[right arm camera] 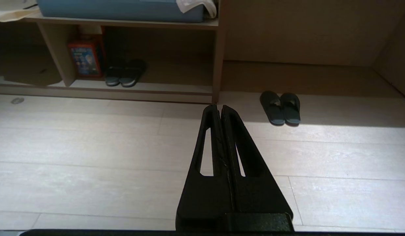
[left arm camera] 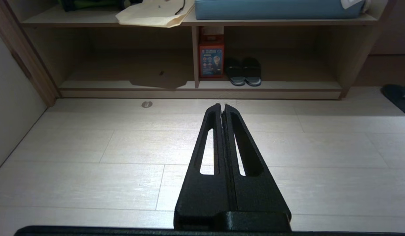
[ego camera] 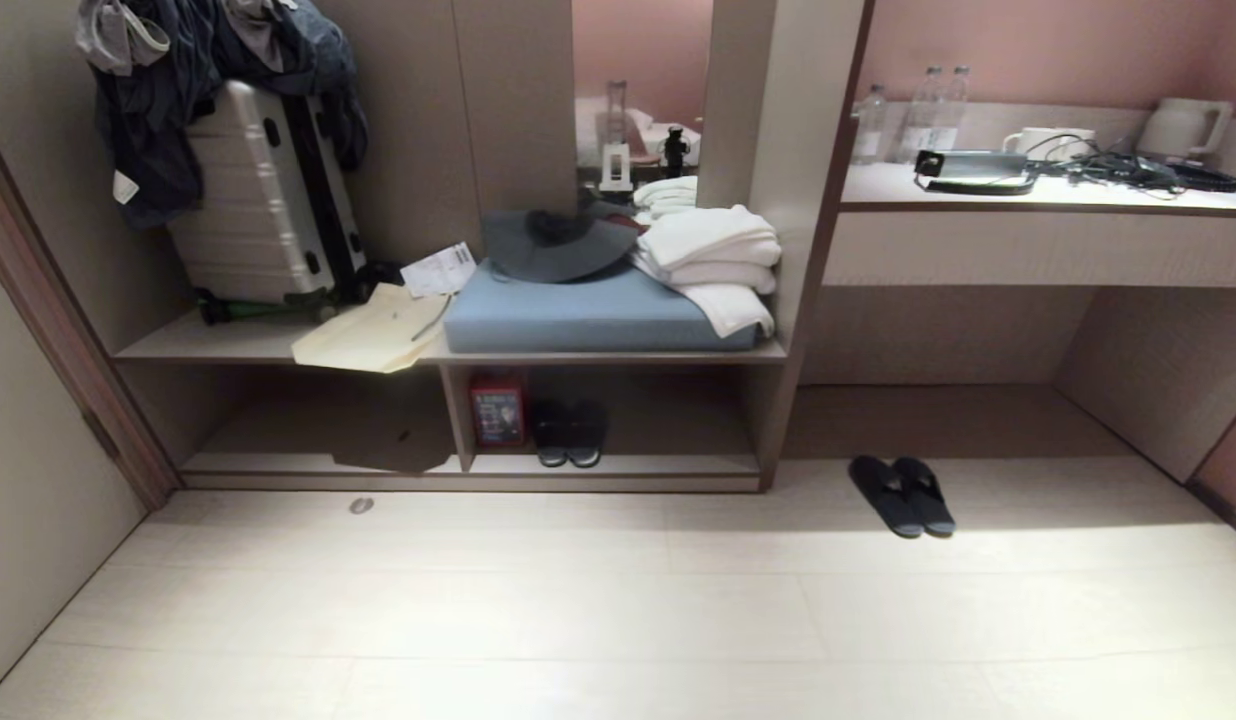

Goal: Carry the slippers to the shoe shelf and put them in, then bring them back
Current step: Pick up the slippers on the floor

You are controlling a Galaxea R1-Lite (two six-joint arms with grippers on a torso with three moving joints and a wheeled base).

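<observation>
The slippers [ego camera: 901, 495], a flat black open pair, lie side by side on the pale floor in front of the desk recess, right of the shoe shelf [ego camera: 678, 464]. In the right wrist view the slippers [right arm camera: 280, 108] are ahead and to the right of my right gripper [right arm camera: 219, 106], which is shut and empty above the floor. My left gripper [left arm camera: 221, 105] is also shut and empty, pointing at the shoe shelf [left arm camera: 287, 85]. One slipper's edge [left arm camera: 399, 96] shows far right there. Neither arm appears in the head view.
Another dark pair with pale toe rims [ego camera: 569, 432] and a red box [ego camera: 497, 408] stand in the shelf beside its upright divider [ego camera: 458, 415]. Above are a blue cushion [ego camera: 588, 310], towels [ego camera: 713, 260] and a suitcase [ego camera: 263, 195]. A round floor stop [ego camera: 361, 505] lies left.
</observation>
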